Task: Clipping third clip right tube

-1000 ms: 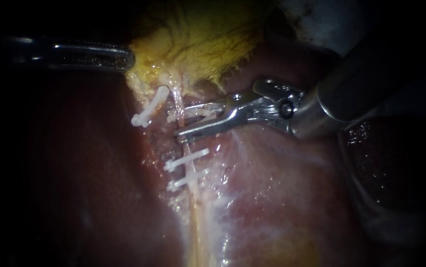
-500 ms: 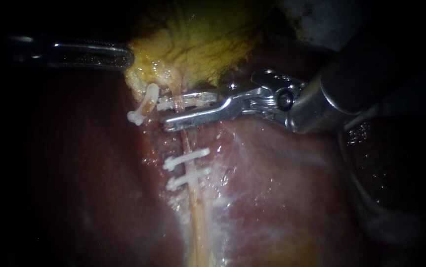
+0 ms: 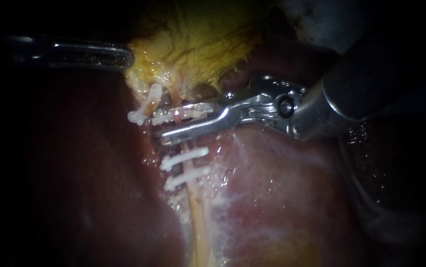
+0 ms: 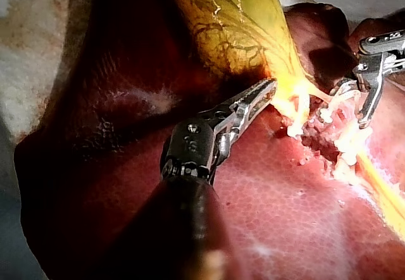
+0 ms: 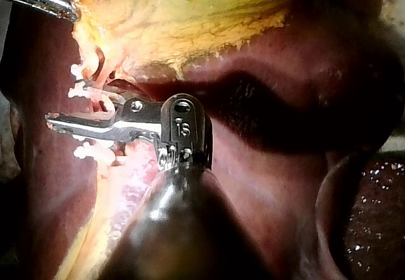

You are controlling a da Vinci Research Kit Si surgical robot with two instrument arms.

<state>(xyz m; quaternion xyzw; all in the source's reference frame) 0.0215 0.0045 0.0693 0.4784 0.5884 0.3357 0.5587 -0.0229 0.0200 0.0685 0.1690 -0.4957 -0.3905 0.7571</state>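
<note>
Nearest us, at 6 o'clock, the wet liver (image 3: pixel 292 198) glistens, with the right tube (image 3: pixel 196 217) running up it toward 12. Two white clips (image 3: pixel 186 157) already cross the tube, just off centre toward 6. At centre our right instrument (image 3: pixel 161 129), in from 2 o'clock, stands with jaws apart astride the tube, a third clip (image 3: pixel 178 114) lying along the jaw nearer 12. Beyond, at 10 o'clock, our left instrument (image 3: pixel 128 60) has its jaws closed on the yellow gallbladder (image 3: pixel 198 44) edge. Farthest, past the liver's rim, lies a pale mottled surface (image 4: pixel 31 33).
</note>
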